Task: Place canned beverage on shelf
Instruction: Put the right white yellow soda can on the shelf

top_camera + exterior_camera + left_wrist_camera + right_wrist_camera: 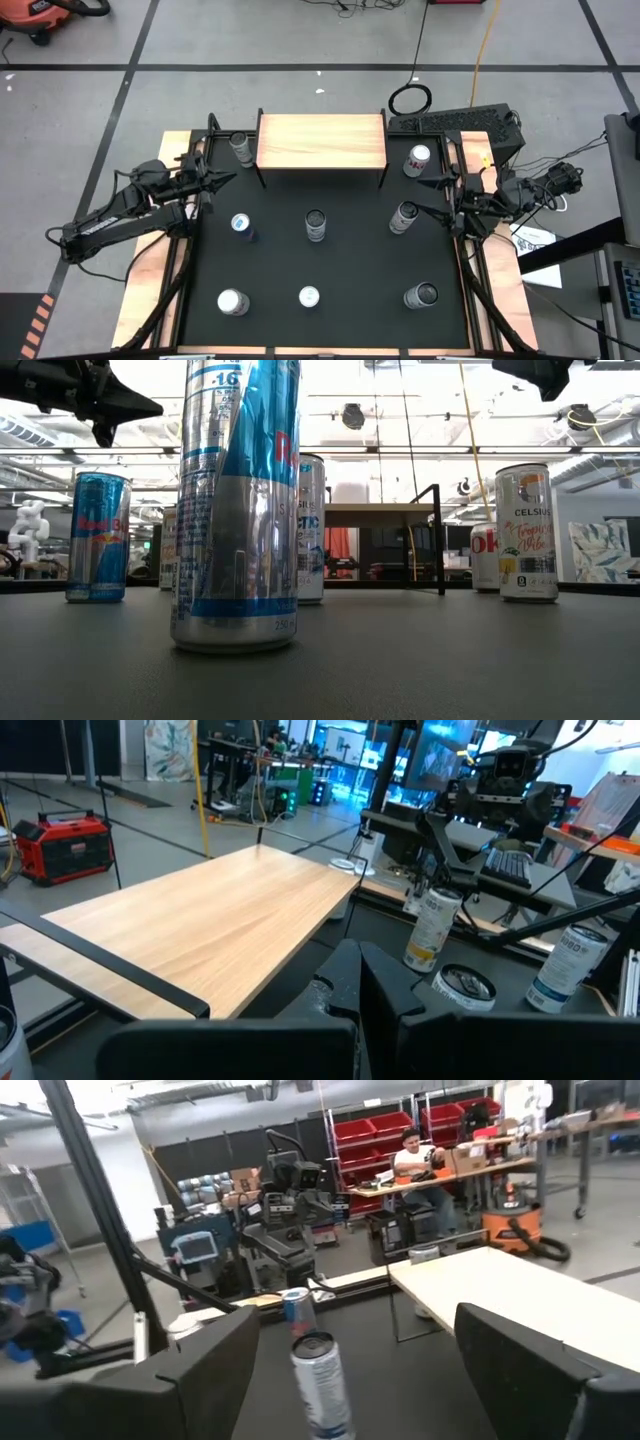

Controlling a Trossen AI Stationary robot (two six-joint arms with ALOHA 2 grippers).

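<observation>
The shelf (320, 140), with a pale wood top and black legs, stands at the table's far middle; it also shows in the left wrist view (200, 920) and the right wrist view (520, 1295). Several cans stand on the black mat. My right gripper (420, 196) is open at the table's right side. Its fingers stand well short of a silver-and-blue can (320, 1380), with no can between them; this is the can at mid-mat. My left gripper (225, 181) is shut and empty, above the mat near the shelf's left end.
Other cans stand beside the shelf's left end (240, 148) and right end (417, 160), at the right, mid-left (240, 225) and along the near edge (232, 301) (309, 296) (421, 295). A person sits far off in the room (410, 1155).
</observation>
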